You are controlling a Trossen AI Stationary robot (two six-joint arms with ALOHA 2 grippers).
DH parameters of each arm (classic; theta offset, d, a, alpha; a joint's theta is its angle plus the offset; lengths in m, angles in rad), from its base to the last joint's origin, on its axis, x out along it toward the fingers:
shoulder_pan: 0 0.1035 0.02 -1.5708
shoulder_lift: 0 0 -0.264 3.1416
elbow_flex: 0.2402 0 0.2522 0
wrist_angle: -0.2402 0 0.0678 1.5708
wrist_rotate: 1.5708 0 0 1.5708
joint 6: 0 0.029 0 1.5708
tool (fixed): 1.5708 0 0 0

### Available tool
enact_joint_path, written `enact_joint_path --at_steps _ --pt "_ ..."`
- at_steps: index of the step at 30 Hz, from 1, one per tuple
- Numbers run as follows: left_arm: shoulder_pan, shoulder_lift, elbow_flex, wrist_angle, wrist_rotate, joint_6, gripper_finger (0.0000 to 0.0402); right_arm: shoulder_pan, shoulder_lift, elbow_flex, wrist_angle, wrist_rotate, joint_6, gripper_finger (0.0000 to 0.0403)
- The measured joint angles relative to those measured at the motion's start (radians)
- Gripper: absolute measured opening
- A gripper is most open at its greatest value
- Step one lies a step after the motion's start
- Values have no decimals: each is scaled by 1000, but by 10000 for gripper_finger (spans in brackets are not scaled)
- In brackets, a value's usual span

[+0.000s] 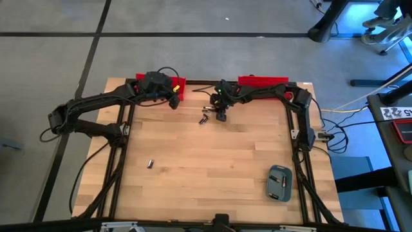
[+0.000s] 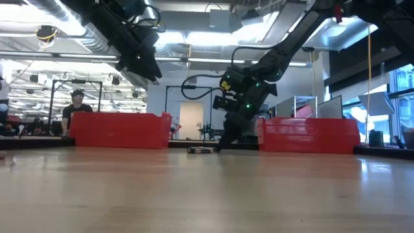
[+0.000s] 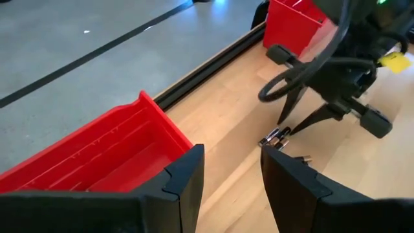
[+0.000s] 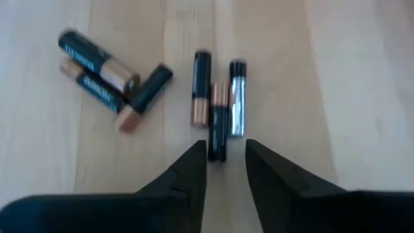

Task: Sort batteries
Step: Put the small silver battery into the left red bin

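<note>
Several batteries (image 4: 218, 123) lie loose on the wooden table at its far middle, three side by side and three more (image 4: 103, 74) close by; the high view shows the group (image 1: 205, 118) too. My right gripper (image 4: 225, 165) points steeply down at them, open, its fingertips on either side of the middle battery's near end (image 4: 217, 154). My left gripper (image 3: 229, 181) hangs open and empty above the table beside the left red bin (image 1: 161, 86). One lone battery (image 1: 149, 164) lies on the table toward the near left. My right gripper comes slanting down from the table's right and far side, its fingers lying along the middle battery. One fingertip (image 4: 197, 162) stands right at the battery's near end; whether it touches, I cannot tell. The battery lies flat on the table.
Two red bins stand at the far edge, left (image 3: 97, 155) and right (image 1: 264, 80). A grey-blue case (image 1: 279, 182) lies at the near right. Dark frame rails run along the table's sides. A person stands in the room beyond the table (image 2: 76, 110).
</note>
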Motion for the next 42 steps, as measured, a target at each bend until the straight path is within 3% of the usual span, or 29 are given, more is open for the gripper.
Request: enact_joint_path --at_steps 14,18,26,34,42 --pt "0 0 0 -1 0 4 143 51 10 3 -32 23 -53 49" --pt "0 0 0 -2 0 4 143 80 20 4 -4 94 -53 30" --pt "0 0 0 -7 0 1 143 83 -1 4 -58 83 -40 4" --pt "0 0 0 -6 0 2 143 84 -47 0 -52 81 101 46" --pt "0 0 0 -6 0 4 143 102 -3 0 76 116 260 185"
